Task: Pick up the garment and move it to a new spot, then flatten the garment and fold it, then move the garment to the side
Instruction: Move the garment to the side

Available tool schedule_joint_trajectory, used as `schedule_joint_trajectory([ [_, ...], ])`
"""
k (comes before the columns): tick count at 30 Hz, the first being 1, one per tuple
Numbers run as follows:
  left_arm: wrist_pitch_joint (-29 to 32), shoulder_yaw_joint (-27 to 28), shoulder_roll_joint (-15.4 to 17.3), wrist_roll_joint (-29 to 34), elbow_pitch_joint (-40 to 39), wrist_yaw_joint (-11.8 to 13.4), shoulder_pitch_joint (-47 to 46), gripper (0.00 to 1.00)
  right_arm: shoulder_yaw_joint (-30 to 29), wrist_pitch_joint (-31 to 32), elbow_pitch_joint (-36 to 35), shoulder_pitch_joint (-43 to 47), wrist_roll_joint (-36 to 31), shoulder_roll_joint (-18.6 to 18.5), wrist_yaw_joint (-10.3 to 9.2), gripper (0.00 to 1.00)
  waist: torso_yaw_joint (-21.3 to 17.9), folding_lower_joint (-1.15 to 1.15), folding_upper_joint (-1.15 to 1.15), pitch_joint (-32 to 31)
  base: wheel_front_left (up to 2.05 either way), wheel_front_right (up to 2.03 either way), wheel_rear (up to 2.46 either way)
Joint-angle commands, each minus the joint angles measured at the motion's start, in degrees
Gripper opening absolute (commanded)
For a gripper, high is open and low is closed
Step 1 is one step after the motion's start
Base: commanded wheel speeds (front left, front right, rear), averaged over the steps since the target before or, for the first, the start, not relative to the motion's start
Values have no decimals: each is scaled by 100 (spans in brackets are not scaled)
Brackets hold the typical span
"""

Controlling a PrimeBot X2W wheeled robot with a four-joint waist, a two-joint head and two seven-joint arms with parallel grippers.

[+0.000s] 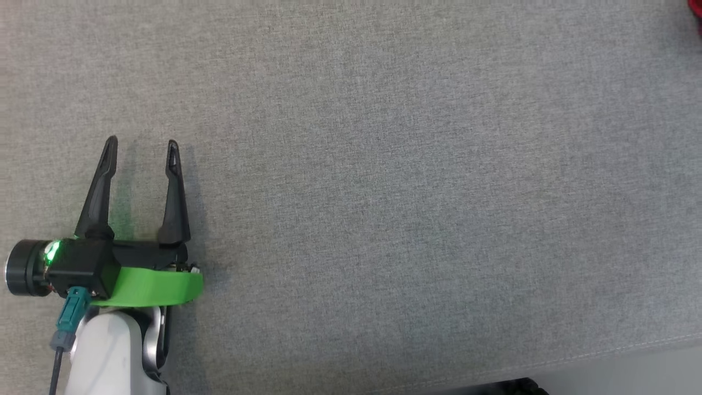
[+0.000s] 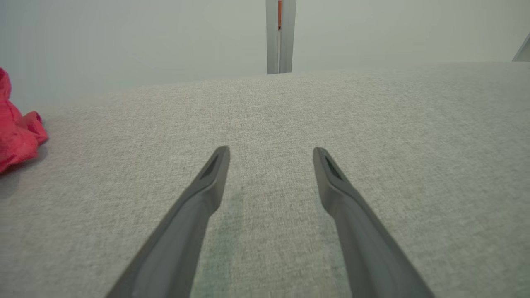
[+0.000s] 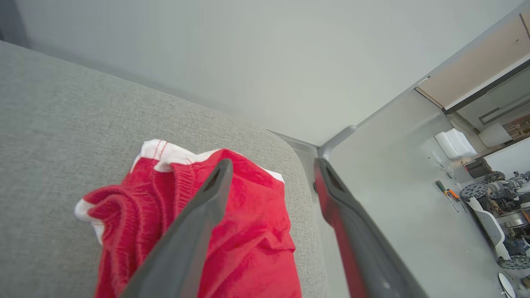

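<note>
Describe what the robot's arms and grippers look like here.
The left gripper has two long, tapered black fingers on a black block with a lit green light, a bright green collar, a teal connector with a dark cable, and a white forearm. The right gripper shows the same long, dark grey, slot-tipped shape.

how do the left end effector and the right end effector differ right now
The left end effector hovers over bare grey fabric surface; the right end effector hangs over the crumpled red garment. The left end effector has surface on all sides of its fingers; the right end effector is by the surface's rounded corner. Shared: both have two dark fingers spread open, gripping nothing.
</note>
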Motion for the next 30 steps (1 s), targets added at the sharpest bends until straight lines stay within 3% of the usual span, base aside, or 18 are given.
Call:
schedule_joint_trajectory([
  [1, 1, 32, -14, -64, 43, 25, 103, 100, 30, -123, -7, 53, -10, 86, -13, 100, 5, 0, 0, -280, 0, 0, 0],
  [13, 1, 273, -180, -303, 443, 39, 620, 100, -139, -628, -678, 1074, 60, 996, -13, 100, 186, 0, 0, -1610, 0, 0, 0],
  [30, 0, 546, -234, -344, 701, -42, 1416, 100, -2050, -622, -3071, 4515, -690, 2311, -12, 100, 419, 0, 0, -2723, 0, 0, 0],
])
